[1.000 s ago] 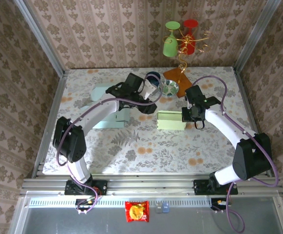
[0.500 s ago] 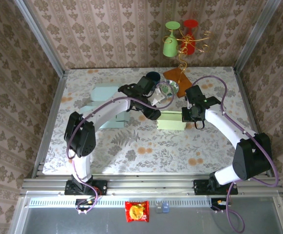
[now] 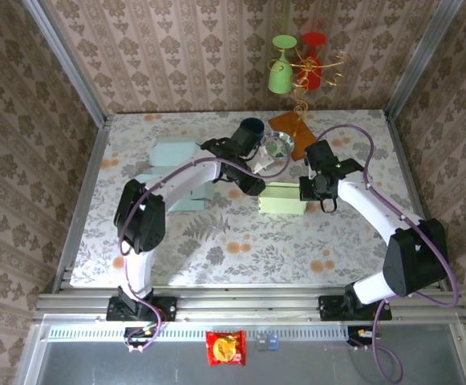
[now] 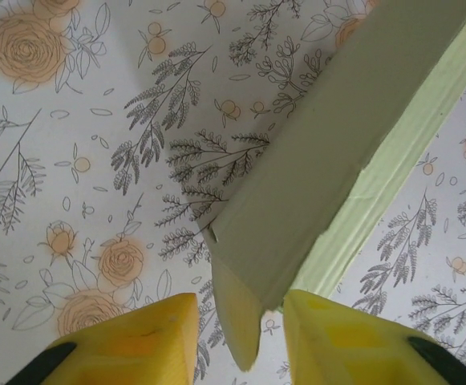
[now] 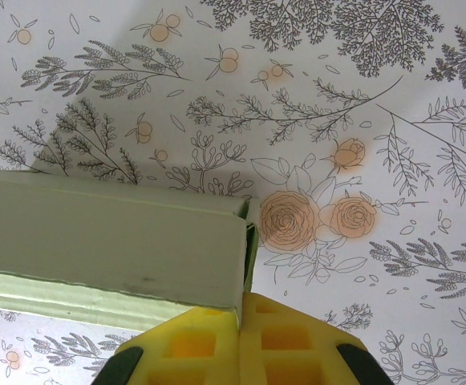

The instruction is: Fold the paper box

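My right hand [image 5: 239, 341] pinches the box [image 3: 281, 200] wall at its 3 o'clock end, mid-tabletop [image 3: 216, 245]. My left hand [image 4: 241, 329], open, straddles the 10 o'clock corner. It's light, thin card that likely creases easily, so I grip edges.

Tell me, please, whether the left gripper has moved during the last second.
Yes. The left gripper has shifted right, closing on the left end of the paper box, which stayed put.
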`<state>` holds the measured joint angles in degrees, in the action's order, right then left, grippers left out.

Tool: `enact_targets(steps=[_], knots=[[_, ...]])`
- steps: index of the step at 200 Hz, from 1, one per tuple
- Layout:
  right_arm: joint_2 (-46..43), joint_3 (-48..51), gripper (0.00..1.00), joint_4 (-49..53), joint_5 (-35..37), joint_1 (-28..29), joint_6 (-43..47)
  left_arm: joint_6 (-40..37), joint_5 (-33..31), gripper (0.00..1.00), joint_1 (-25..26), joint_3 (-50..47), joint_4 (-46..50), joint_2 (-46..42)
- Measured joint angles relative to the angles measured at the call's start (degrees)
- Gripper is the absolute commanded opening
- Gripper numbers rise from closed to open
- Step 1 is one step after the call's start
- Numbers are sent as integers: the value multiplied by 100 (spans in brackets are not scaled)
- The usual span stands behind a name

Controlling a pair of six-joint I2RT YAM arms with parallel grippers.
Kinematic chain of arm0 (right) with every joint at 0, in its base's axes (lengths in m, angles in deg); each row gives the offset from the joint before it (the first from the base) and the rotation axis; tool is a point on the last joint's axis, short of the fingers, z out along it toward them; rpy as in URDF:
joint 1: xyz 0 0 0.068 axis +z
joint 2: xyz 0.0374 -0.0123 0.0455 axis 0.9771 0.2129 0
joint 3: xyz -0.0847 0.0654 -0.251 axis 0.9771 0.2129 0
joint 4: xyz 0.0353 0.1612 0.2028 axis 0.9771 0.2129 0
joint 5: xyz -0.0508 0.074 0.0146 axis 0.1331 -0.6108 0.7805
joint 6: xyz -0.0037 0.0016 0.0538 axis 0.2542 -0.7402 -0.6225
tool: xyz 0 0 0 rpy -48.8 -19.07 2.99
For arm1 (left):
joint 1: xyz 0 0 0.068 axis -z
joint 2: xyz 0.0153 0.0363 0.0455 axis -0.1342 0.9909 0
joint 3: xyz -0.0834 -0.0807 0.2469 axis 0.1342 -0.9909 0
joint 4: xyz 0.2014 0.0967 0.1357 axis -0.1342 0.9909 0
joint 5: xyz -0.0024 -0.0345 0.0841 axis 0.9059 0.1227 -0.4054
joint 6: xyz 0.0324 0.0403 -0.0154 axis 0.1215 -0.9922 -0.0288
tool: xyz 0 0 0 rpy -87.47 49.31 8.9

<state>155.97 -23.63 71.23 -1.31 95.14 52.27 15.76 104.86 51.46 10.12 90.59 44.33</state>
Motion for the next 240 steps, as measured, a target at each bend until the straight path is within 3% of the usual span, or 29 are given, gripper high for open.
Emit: enact_targets(steps=[60, 176, 240], knots=[[0, 0, 0, 0, 0, 0, -20, 42, 0, 25, 4, 28, 9, 11], [0, 0, 0, -2, -2, 11, -96, 192, -4, 6, 13, 28, 4, 9], [0, 0, 0, 0, 76, 83, -286, 837, -87, 0, 92, 7, 20, -20]])
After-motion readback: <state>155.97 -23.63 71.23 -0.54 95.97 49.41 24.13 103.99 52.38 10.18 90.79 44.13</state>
